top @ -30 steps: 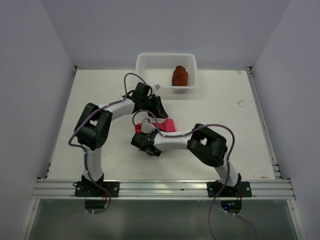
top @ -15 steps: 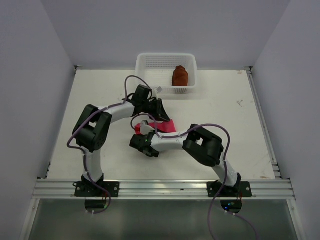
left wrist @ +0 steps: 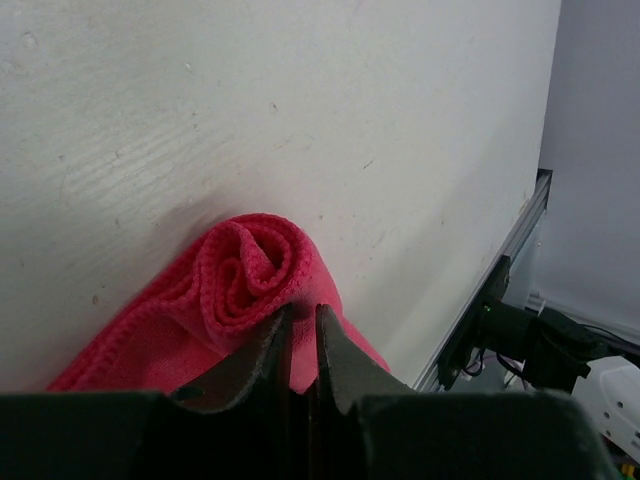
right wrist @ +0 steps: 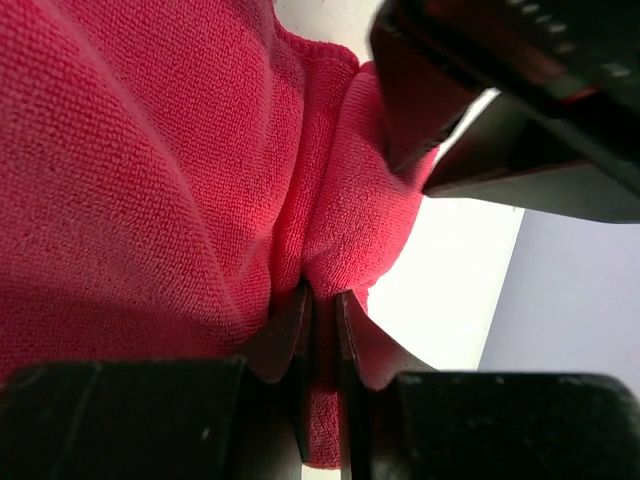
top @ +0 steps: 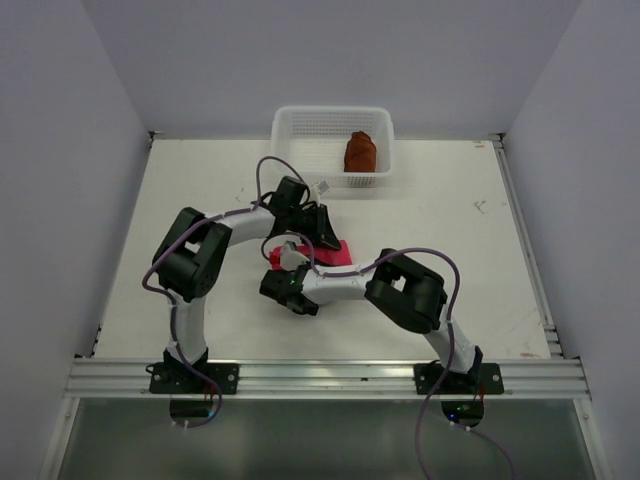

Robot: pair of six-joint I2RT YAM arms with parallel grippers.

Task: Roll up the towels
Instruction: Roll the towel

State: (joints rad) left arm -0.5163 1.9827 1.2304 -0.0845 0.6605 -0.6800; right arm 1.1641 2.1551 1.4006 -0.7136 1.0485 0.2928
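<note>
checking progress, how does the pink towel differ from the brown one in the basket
The pink towel lies on the table; the brown towel sits in the white basket. The pink towel is partly rolled, pinched by the left gripper and right gripper; the brown towel is a compact bundle, untouched. Both are towels.

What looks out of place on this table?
Nothing stands out. The pink terry towel lies partly rolled, pinched by the left pincer and the right pincer; the rolled brown towel sits inside the white mesh basket.
</note>
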